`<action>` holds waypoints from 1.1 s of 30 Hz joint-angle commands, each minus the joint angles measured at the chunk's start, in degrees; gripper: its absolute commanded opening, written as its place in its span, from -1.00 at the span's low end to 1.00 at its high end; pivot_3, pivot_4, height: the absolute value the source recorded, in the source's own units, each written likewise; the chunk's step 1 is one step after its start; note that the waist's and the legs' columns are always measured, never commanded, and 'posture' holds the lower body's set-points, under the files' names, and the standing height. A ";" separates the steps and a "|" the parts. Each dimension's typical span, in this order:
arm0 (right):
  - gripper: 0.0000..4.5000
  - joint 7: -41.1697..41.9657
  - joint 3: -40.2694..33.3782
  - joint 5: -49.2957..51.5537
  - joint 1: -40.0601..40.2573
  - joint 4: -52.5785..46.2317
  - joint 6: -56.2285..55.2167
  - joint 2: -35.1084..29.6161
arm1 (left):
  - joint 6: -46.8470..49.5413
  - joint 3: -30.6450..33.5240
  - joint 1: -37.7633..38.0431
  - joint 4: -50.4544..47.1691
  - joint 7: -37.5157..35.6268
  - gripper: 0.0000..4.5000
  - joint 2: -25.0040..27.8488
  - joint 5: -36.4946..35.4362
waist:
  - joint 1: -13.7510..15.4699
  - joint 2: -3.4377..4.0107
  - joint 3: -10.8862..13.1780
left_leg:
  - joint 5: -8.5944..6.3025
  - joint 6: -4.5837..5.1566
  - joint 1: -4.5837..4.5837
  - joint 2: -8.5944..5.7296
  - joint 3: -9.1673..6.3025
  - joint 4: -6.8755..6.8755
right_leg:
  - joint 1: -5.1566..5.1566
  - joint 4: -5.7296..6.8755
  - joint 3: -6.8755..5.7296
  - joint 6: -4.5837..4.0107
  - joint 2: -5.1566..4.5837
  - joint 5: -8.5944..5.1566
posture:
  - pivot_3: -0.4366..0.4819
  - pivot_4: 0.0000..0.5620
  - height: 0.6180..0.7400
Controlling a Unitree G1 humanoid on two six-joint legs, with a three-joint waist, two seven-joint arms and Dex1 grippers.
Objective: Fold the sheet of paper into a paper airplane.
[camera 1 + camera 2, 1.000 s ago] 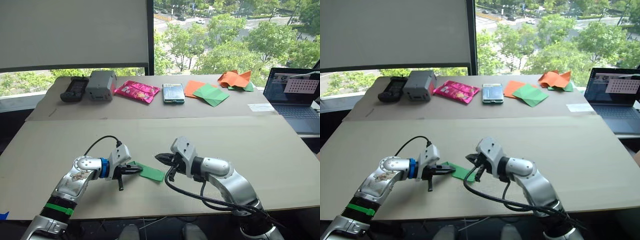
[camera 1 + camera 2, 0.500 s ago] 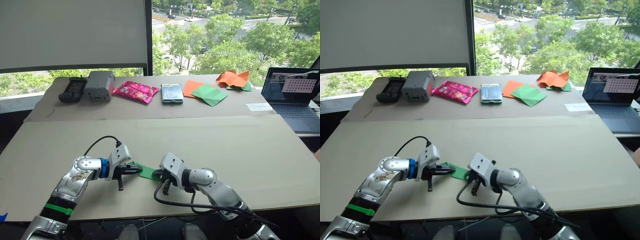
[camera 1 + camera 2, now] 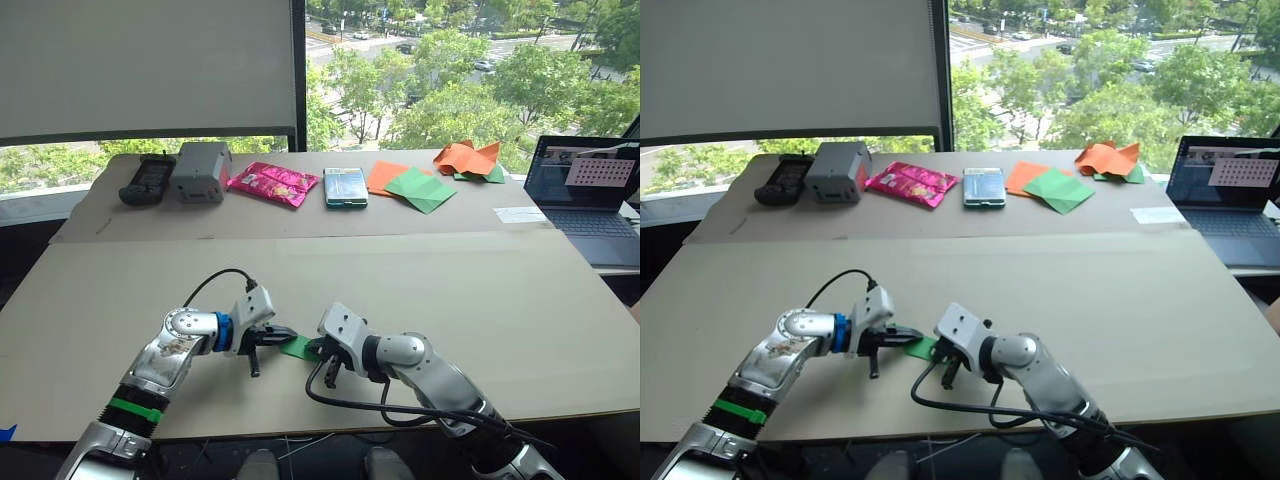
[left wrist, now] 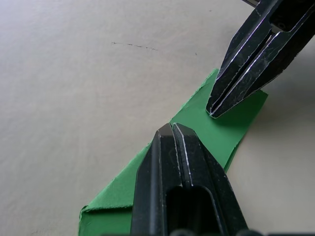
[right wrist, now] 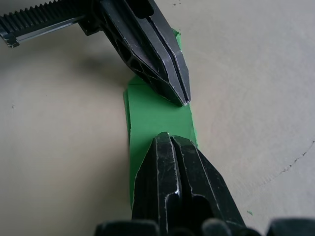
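The folded paper lies flat on the bench. Both jaws, left and right, are closed, tips pressing it. Dragging either could tear or skew the crease.

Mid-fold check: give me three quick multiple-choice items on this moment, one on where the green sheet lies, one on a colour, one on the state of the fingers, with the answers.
1. Where is the sheet of paper?
A. On the near board between the two grippers
B. On the laptop
C. Beside the grey box

2. What colour is the snack packet at the far side?
A. Blue
B. Pink
C. Yellow

3. How do the left gripper and right gripper stand?
A. Both wide open
B. One open
C. Both with fingers closed, tips on the paper

Answers: 1 A, the sheet lies flat between the two tips. 2 B, it is bright pink. 3 C, both wrist views show each pair of fingers together, pressing on the green sheet.
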 commanded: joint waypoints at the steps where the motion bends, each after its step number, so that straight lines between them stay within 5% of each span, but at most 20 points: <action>1: -1.00 0.42 1.84 -0.88 1.64 2.43 4.18 -1.64 | -1.48 -0.92 -0.77 2.96 0.09 -1.00 0.28 2.11 | 0.01 0.01 -0.03 | 0.00 0.00 0.01 0.00 0.00 0.00 | 0.02 0.00 0.00 0.00 0.00 0.00 | -0.05 -0.47 0.64; 33: -1.00 0.39 2.01 -0.40 1.70 1.39 5.81 -2.12 | -5.14 3.16 2.88 9.35 0.27 -1.00 5.10 3.12 | -0.14 0.12 -0.33 | -0.01 -0.02 0.19 0.00 0.00 -0.02 | 0.03 -0.01 0.00 -0.01 -0.04 -0.01 | -0.05 -0.47 0.64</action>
